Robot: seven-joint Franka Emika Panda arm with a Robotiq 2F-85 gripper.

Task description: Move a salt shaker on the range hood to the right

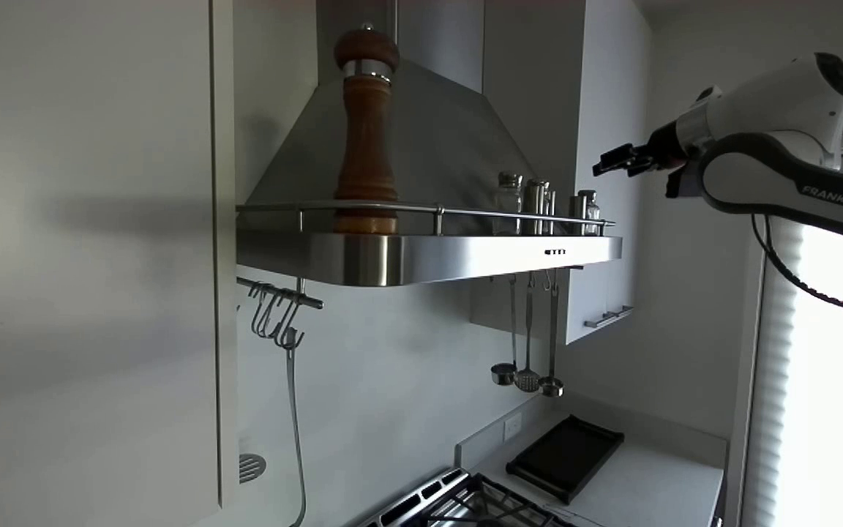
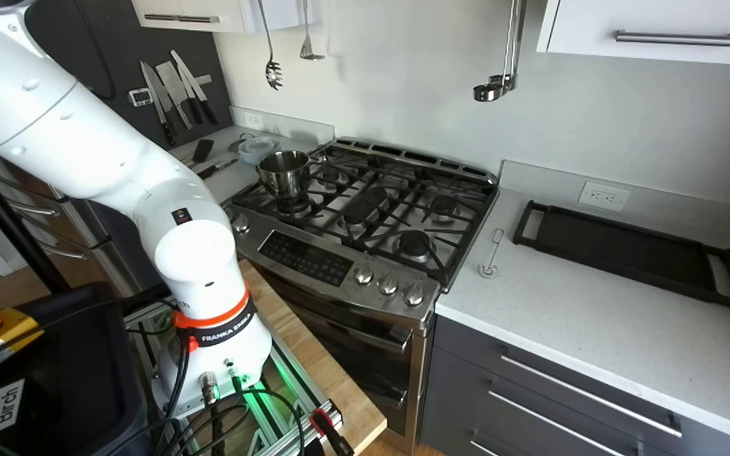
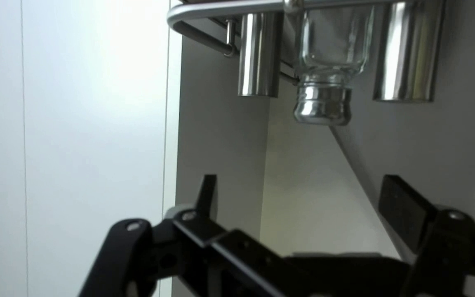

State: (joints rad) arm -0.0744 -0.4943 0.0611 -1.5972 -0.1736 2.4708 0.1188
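Gaping wide, the pincer lay across the wrist view's bottom.
Upper middle, a glass shaker appeared cap-down between two steel cylinders; in an exterior view, shakers stood on the range hood right of centre, behind its rail; which held salt was unclear.
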